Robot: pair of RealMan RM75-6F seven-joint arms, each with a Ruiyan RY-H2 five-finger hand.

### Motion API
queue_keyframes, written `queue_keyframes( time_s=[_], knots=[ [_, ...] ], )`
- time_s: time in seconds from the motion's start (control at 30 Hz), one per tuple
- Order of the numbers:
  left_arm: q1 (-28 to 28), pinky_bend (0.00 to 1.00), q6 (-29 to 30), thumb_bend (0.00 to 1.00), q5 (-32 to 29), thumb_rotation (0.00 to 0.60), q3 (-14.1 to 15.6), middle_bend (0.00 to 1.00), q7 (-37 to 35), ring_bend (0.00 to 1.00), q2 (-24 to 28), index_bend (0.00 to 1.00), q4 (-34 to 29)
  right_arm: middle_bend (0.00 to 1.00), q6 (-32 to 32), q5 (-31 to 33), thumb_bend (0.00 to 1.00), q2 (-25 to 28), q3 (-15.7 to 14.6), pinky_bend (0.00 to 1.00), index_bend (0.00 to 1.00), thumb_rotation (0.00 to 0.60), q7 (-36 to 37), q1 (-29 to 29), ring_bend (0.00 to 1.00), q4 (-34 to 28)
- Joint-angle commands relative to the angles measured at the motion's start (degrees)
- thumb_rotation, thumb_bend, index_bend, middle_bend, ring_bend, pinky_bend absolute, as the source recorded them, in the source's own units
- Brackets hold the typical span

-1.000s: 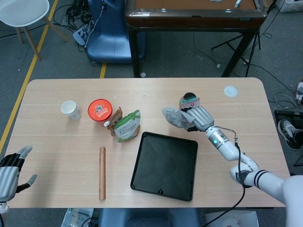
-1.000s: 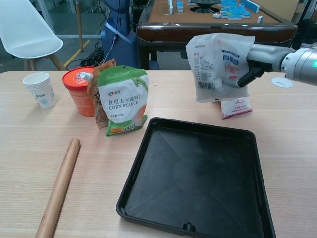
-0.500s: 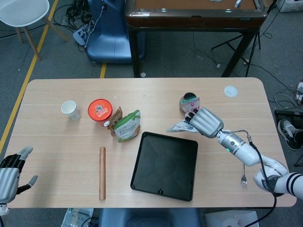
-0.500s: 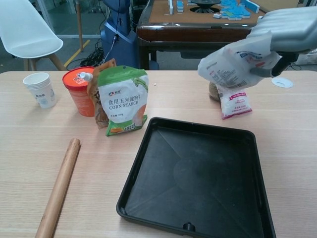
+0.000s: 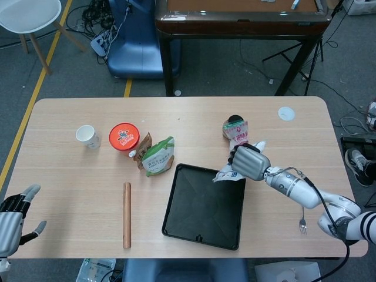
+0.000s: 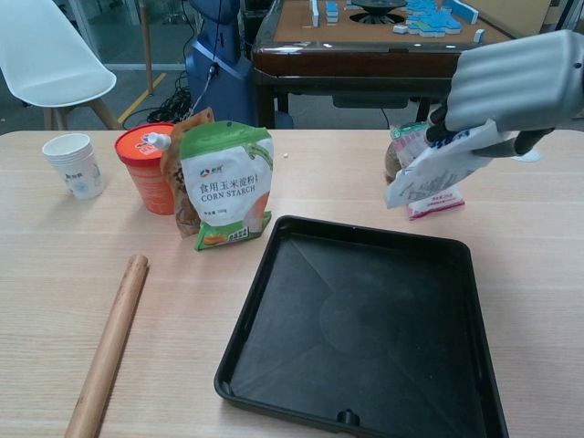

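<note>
My right hand [image 5: 251,161] [image 6: 516,80] grips a white plastic pouch [image 5: 226,174] [image 6: 436,165] above the far right corner of the black tray [image 5: 194,220] [image 6: 301,365]. The pouch hangs tilted, its lower edge over the tray's rim. Behind it a pink-and-white packet [image 5: 239,130] [image 6: 436,198] leans on a dark jar [image 5: 234,120]. My left hand [image 5: 13,214] hovers open off the table's near left corner, holding nothing. It does not show in the chest view.
A green corn starch bag [image 5: 158,156] [image 6: 224,185], a brown pouch [image 5: 143,147], a red tub [image 5: 124,136] [image 6: 144,167] and a paper cup [image 5: 87,136] [image 6: 75,164] stand left of the tray. A rolling pin [image 5: 126,214] [image 6: 107,349] lies near-left. A fork [image 5: 303,224] lies right; a white disc [image 5: 286,113] sits far right.
My right hand has carried the white pouch up and toward me, from beside the pink packet to just over the tray's far right corner. The left hand has barely moved.
</note>
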Motion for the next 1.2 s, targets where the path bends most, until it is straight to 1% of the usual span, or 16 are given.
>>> queue_keyframes(
  time_s=[0.03,0.2,0.33,0.5,0.63,0.73,0.83,0.93,1.03,1.13,1.2],
  knots=[
    [0.19,0.16,0.14,0.20,0.05,0.600,0.12,0.15,-0.15,0.19,-0.23,0.12,0.24,0.75,-4.40,0.07,1.00,0.45,-0.54,0.80,0.81,0.600,-3.73,1.98,0.68,-0.96],
    [0.53,0.16,0.20,0.20,-0.14,0.600,0.29,0.15,-0.40,0.19,-0.70,0.12,0.87,0.75,-9.91,1.88,1.00,0.23,-0.68,0.80,0.81,0.600,-8.25,3.77,0.68,-0.88],
    [0.54,0.16,-0.11,0.20,-0.34,0.600,0.31,0.15,-0.51,0.19,-1.17,0.12,1.39,0.76,-13.79,5.15,1.00,-0.18,0.16,0.80,0.83,0.600,-12.49,5.12,0.68,-1.00],
    [0.48,0.16,-0.39,0.20,-0.45,0.600,0.27,0.15,-0.48,0.19,-1.62,0.12,1.73,0.77,-16.72,10.32,1.00,-0.94,1.00,0.80,0.85,0.600,-18.95,6.48,0.69,-0.97],
    [0.45,0.16,-0.58,0.20,-0.66,0.600,0.18,0.15,-0.60,0.19,-1.78,0.12,1.93,0.79,-17.04,15.50,1.00,-2.01,0.79,0.80,0.87,0.600,-24.73,7.48,0.70,-0.85],
    [0.49,0.15,-0.65,0.20,-0.81,0.600,0.15,0.15,-0.63,0.19,-1.72,0.12,1.99,0.80,-16.75,20.75,1.00,-2.69,-0.67,0.80,0.88,0.600,-29.57,8.36,0.71,-0.55],
    [0.67,0.15,-0.69,0.20,-1.08,0.600,0.20,0.15,-0.79,0.19,-1.77,0.12,2.10,0.81,-14.83,25.88,1.00,-3.57,-3.08,0.80,0.89,0.600,-34.70,9.42,0.72,-0.61],
    [0.75,0.15,-1.07,0.20,-1.41,0.600,0.31,0.15,-0.78,0.19,-1.83,0.12,2.17,0.82,-11.37,32.90,1.00,-4.61,-6.06,0.80,0.91,0.600,-40.19,10.81,0.73,-1.44],
    [0.75,0.15,-1.09,0.20,-1.43,0.600,0.27,0.15,-0.71,0.19,-1.76,0.12,2.10,0.84,-7.38,39.17,1.00,-5.28,-8.29,0.80,0.92,0.600,-44.37,12.58,0.74,-3.11],
    [0.74,0.15,-0.99,0.20,-1.41,0.600,0.15,0.15,-0.76,0.19,-1.75,0.12,2.01,0.86,-4.38,44.03,1.00,-5.61,-10.17,0.80,0.93,0.600,-47.23,14.42,0.76,-4.93],
    [0.73,0.15,-0.96,0.20,-1.28,0.600,0.18,0.15,-0.80,0.19,-1.88,0.12,2.04,0.87,-3.06,47.26,1.00,-6.07,-12.11,0.80,0.93,0.600,-49.02,15.80,0.77,-6.04]
  ],
)
